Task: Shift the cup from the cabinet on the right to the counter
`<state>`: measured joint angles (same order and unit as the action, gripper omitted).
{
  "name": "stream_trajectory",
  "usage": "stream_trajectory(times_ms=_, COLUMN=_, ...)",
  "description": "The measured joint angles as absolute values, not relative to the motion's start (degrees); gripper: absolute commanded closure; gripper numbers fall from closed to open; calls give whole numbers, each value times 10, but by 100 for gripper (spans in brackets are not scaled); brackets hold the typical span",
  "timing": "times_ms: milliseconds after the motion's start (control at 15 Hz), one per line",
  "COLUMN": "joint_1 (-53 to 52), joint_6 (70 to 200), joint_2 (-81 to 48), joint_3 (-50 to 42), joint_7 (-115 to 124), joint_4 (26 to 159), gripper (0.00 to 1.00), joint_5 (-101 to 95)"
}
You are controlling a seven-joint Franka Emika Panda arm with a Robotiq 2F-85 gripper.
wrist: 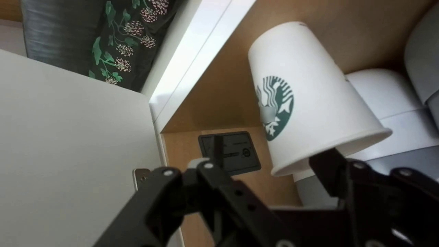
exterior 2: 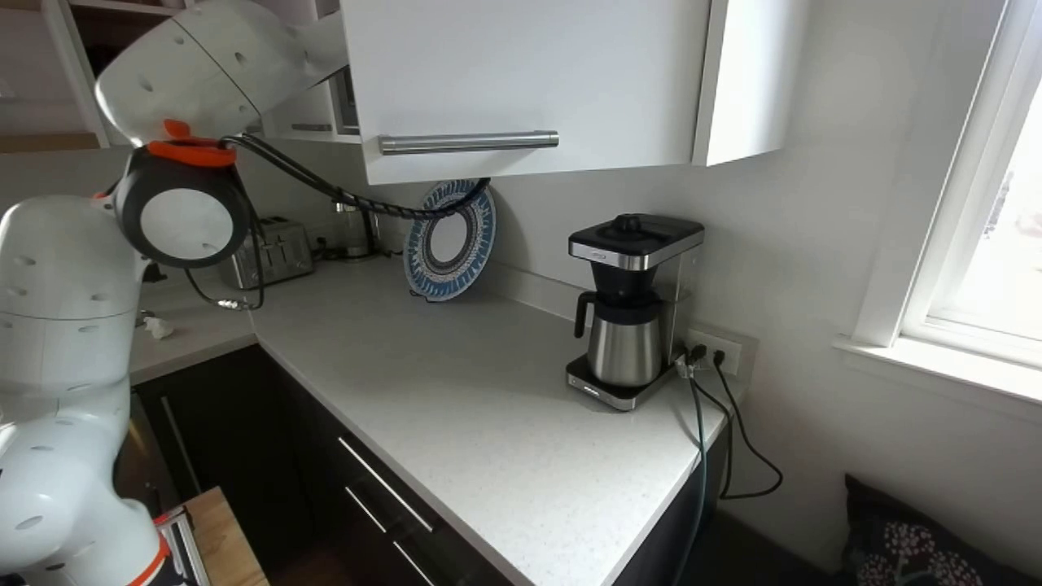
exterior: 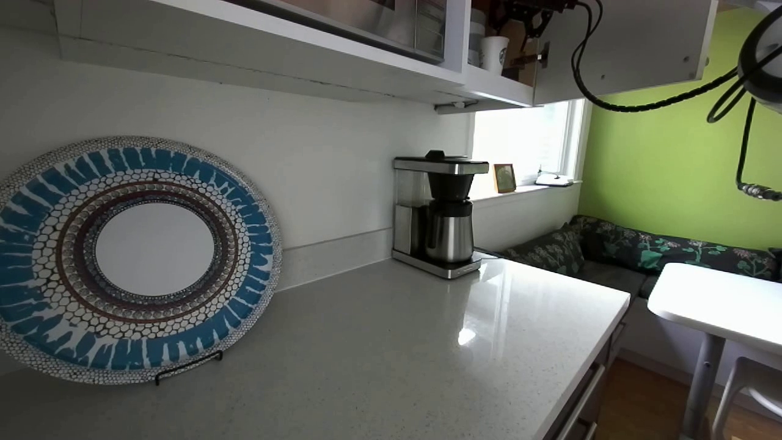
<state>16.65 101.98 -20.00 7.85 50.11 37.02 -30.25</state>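
The claw (wrist: 271, 158) has its fingers (wrist: 327, 171) apart, one across the mouth of the white cup (wrist: 308, 92), the other off to its side; whether either touches it, I cannot tell. The cup stands upright inside the cabinet (exterior: 501, 87), just beside stacked white and grey dishes (wrist: 386, 97). The cabinet door (exterior: 629, 52) stands open. Below, the bench (exterior: 366, 342) carries a coffee maker (exterior: 451, 211) and, well apart from it, a round patterned disc (exterior: 143, 260).

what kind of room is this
Most likely a kitchen, perhaps in a home: a coffee maker and, farther back, a toaster stand on a long pale counter with drawers beneath.
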Motion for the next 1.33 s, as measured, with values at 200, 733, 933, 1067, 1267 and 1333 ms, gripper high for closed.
stream_trajectory(times_ms=200, joint_1=166, joint_6=1010, joint_2=-200, joint_3=79, joint_7=496, joint_4=369, gripper=88, joint_5=-302)
stream_trajectory(times_ms=733, joint_1=165, joint_6=974, joint_2=-200, joint_3=79, joint_7=493, joint_4=357, gripper=99, joint_5=-302)
stream_trajectory(times_ms=933, joint_1=166, joint_6=968, joint_2=-200, joint_3=79, joint_7=493, joint_4=352, gripper=99, joint_5=-301)
stream_trajectory(times_ms=1067, joint_1=167, joint_6=968, joint_2=-200, joint_3=79, joint_7=493, joint_4=346, gripper=99, joint_5=-300)
stream_trajectory(times_ms=1267, joint_1=169, joint_6=967, joint_2=-197, joint_3=79, joint_7=493, joint_4=335, gripper=99, joint_5=-298)
stream_trajectory(times_ms=1333, joint_1=170, joint_6=965, joint_2=-195, joint_3=79, joint_7=493, joint_4=330, gripper=99, joint_5=-295)
